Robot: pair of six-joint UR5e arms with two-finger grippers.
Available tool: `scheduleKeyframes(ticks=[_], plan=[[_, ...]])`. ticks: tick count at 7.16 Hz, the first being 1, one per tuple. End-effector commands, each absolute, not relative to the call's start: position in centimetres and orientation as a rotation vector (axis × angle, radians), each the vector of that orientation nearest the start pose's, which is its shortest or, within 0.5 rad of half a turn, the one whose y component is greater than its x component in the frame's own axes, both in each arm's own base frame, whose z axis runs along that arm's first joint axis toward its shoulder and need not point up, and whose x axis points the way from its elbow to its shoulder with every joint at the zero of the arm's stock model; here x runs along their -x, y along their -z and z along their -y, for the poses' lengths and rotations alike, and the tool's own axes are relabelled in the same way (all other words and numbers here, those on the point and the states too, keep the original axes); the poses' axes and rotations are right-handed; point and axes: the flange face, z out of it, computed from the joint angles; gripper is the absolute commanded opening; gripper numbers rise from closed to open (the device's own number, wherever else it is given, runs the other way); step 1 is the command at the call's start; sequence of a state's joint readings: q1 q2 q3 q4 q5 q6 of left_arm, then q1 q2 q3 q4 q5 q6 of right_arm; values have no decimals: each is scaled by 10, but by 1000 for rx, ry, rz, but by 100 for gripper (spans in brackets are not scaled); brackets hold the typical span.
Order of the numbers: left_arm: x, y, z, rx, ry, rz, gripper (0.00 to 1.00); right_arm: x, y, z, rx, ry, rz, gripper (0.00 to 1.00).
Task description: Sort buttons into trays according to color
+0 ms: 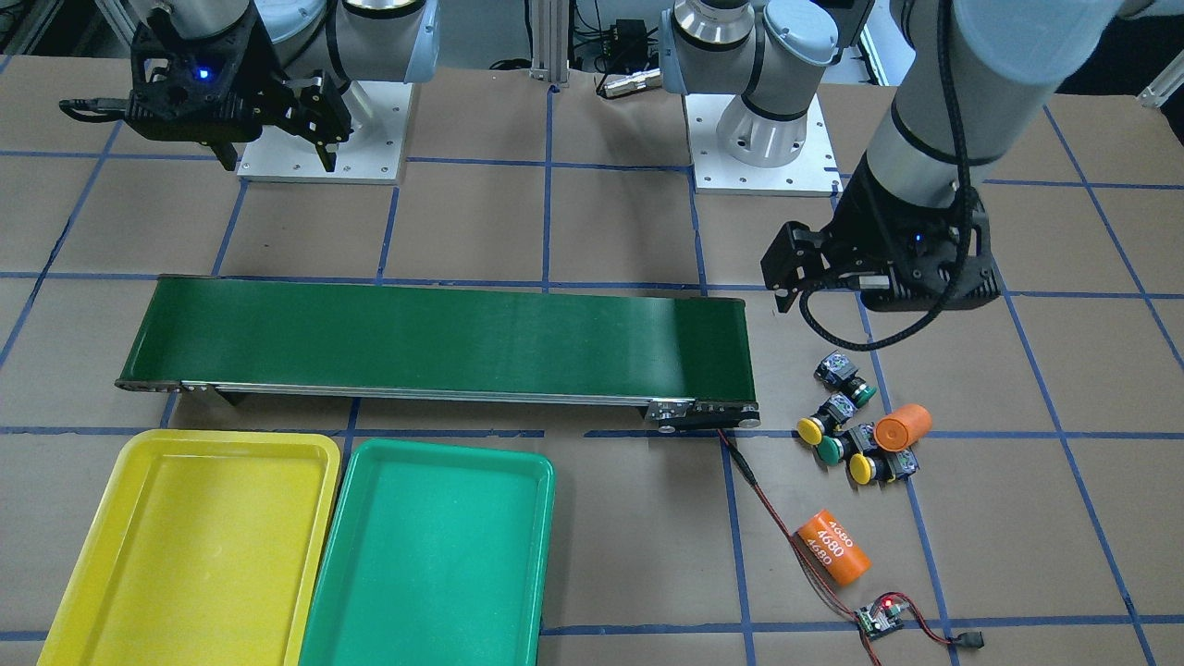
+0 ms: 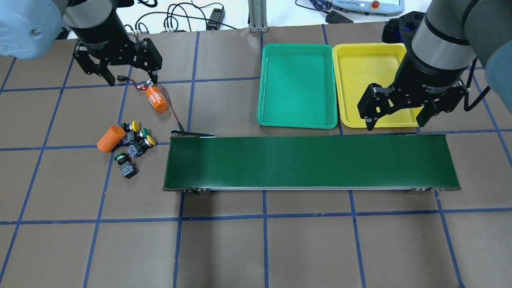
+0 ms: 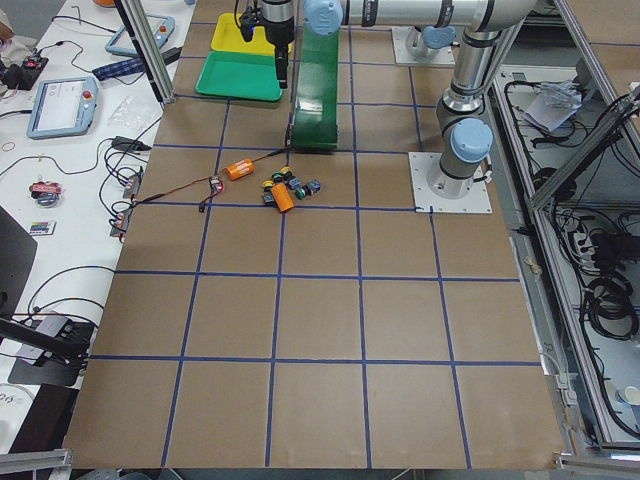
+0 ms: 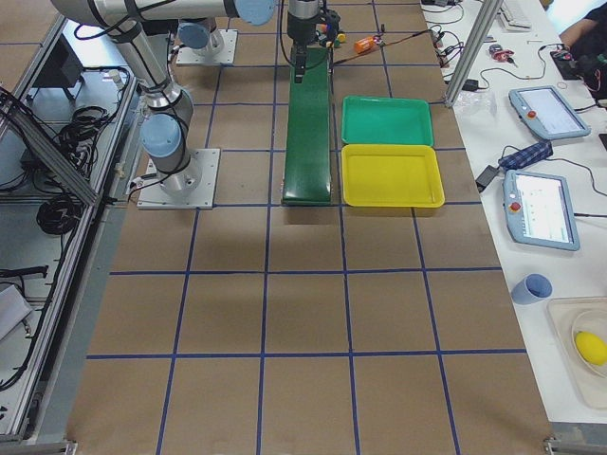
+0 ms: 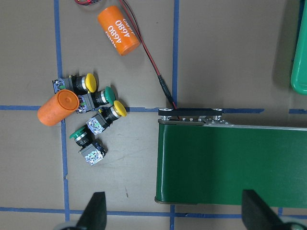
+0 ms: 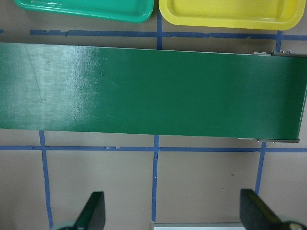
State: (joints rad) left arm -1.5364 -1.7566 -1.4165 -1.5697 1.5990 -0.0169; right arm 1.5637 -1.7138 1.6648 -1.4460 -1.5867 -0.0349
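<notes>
Four buttons lie in a cluster left of the belt's end: a yellow one, a green one, a yellow one and a green one. All show in the left wrist view. The green tray and the yellow tray sit side by side beyond the belt, both bare. My left gripper is open and empty, hovering beyond the cluster. My right gripper is open and empty, above the belt.
A long dark-green conveyor belt crosses the middle. One orange cylinder touches the button cluster, another lies by a red wire and a small circuit board. Brown table with blue tape lines.
</notes>
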Motion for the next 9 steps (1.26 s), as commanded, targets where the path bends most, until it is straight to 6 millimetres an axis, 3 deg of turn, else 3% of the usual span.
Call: scheduleKeyframes(ticks=[1,2,3,4,5,7,9], plan=[[76,-395,647,169,-118,-3119,100,-128,-495,422,49,-122,-3154,100],[64,-351,671,183,-85,-3116,100,-128,-489,421,50,-138,-3153,100],[58,-322,685,219,-90,-3115,100,-129,-487,420,33,-145,-3152,100],[55,-288,688,238,-168,-3113,100,-128,-487,419,33,-146,-3155,100],[52,-256,703,319,-80,-3108,100,-128,-484,418,33,-155,-3153,100],[39,-207,713,364,-115,-3099,100,-128,-482,417,33,-158,-3153,100],[24,-193,714,380,-108,-3094,100,-129,-482,417,28,-157,-3150,100]])
